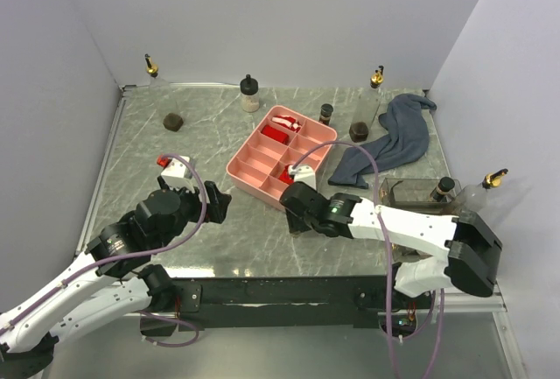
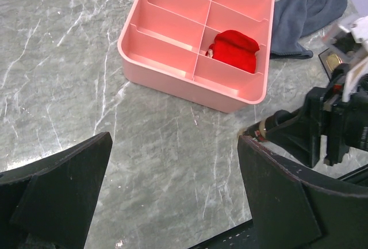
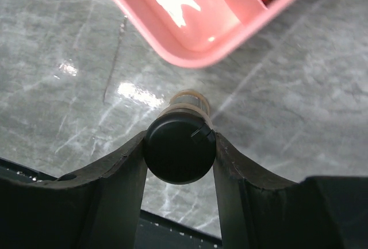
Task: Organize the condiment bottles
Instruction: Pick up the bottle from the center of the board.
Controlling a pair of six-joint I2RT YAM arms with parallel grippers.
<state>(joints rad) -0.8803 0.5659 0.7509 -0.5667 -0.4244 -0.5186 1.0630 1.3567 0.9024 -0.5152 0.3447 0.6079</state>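
My right gripper [image 3: 179, 145] is shut on the black cap of a small spice bottle [image 3: 179, 148], just off the near corner of the pink tray [image 3: 190, 48]; in the top view it is at the front centre [image 1: 293, 213]. My left gripper [image 2: 172, 168] is open and empty over bare marble, left of it [image 1: 214, 204]. Other bottles stand around the back: a gold-spout one [image 1: 151, 68], a black-capped cream one [image 1: 250, 93], a small dark jar [image 1: 325, 114], and a gold-spout bottle [image 1: 376, 81] with dark contents [image 1: 360, 129].
The pink divided tray [image 1: 262, 147] holds red items. A blue-grey cloth [image 1: 394, 143] lies at the back right. A clear container [image 1: 411, 193] with a black-capped bottle [image 1: 444, 189] and a gold-spout bottle [image 1: 490, 182] are at the right edge. Walls enclose three sides.
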